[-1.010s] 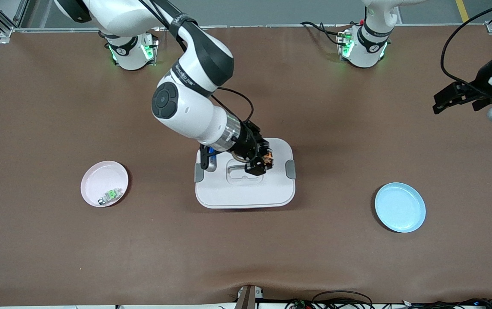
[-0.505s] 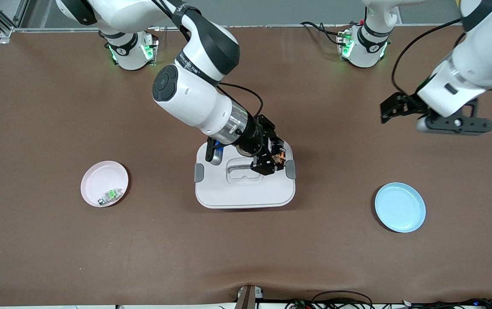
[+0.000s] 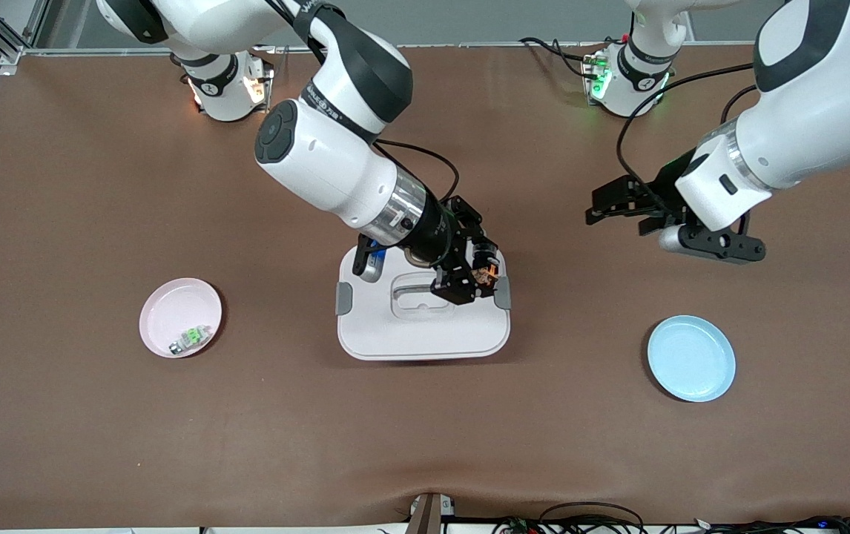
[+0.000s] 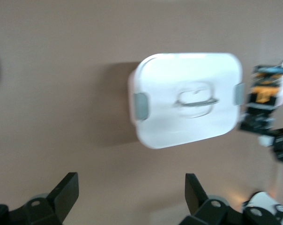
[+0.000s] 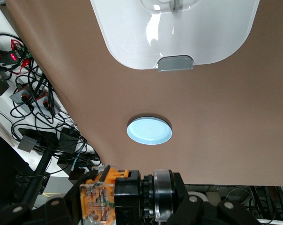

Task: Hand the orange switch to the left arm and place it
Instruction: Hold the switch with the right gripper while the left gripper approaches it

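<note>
My right gripper [image 3: 475, 276] is shut on the orange switch [image 3: 486, 276], a small black part with an orange middle, and holds it in the air over the white box [image 3: 425, 326], at the latch toward the left arm's end. The switch fills the jaws in the right wrist view [image 5: 114, 197], with the box [image 5: 179, 33] below. My left gripper [image 3: 610, 208] is open and empty over bare table, between the box and the left arm's end. In the left wrist view its black fingertips [image 4: 66, 187] frame bare table, with the box [image 4: 186, 96] and the held switch [image 4: 263, 93] farther off.
A pink plate [image 3: 173, 308] toward the right arm's end holds a small green-and-white part [image 3: 189, 340]. A blue plate [image 3: 690, 358] lies empty toward the left arm's end, also in the right wrist view [image 5: 149, 131]. Cables hang past the table edge [image 5: 33, 108].
My left arm has swung in from the table's end toward the box, its gripper open. My right gripper has lifted the switch a little higher over the box lid.
</note>
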